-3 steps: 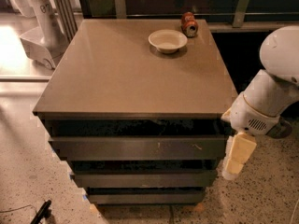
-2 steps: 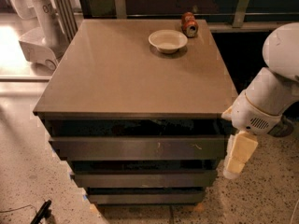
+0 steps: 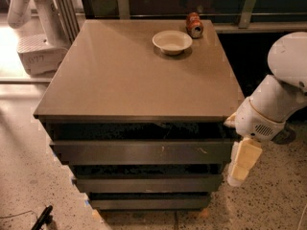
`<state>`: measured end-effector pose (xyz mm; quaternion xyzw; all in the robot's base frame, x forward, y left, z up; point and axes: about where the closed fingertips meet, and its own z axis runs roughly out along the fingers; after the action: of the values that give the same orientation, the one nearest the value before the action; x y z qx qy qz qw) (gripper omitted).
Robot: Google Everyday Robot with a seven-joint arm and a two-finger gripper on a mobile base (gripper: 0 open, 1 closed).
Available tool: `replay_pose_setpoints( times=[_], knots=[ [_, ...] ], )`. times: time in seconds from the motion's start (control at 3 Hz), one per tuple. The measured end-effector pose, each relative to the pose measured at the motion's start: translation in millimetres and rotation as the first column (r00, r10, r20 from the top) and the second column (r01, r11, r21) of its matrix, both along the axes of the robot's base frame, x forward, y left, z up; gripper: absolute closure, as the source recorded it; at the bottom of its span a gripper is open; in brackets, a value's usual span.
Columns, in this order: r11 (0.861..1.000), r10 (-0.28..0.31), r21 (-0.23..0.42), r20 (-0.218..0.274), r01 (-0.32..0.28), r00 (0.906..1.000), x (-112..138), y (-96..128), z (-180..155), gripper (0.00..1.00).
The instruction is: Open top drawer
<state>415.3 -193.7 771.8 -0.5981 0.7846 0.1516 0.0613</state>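
Observation:
The top drawer [image 3: 144, 152] is the widest dark grey-brown front, right under the tabletop, with a pale scratch near its right end. A dark gap shows between it and the tabletop edge. Two narrower drawer fronts [image 3: 146, 183] sit below it. My gripper [image 3: 243, 163], pale cream, hangs down from the white arm [image 3: 268, 111] just off the cabinet's front right corner, beside the right end of the top drawer. I cannot tell whether it touches the drawer.
On the brown tabletop [image 3: 129, 75] stand a white bowl [image 3: 172, 41] and a red can [image 3: 194, 25] at the back. Another white robot base [image 3: 36, 42] stands at the back left. A black object [image 3: 42, 218] lies on the speckled floor, front left.

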Motion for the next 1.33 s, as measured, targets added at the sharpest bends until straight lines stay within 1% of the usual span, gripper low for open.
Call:
replay_pose_setpoints(
  times=[0.67, 1.0, 1.33],
  knots=[
    [1.000, 0.020, 0.020, -0.049, -0.019, 0.9986, -1.6, -0.3, -21.3, 0.00],
    [0.999, 0.041, 0.017, -0.102, -0.039, 0.9940, -7.9, -2.5, -46.4, 0.00],
    [0.999, 0.041, 0.020, -0.101, -0.040, 0.9940, -6.2, -0.8, -48.1, 0.00]
  ],
)
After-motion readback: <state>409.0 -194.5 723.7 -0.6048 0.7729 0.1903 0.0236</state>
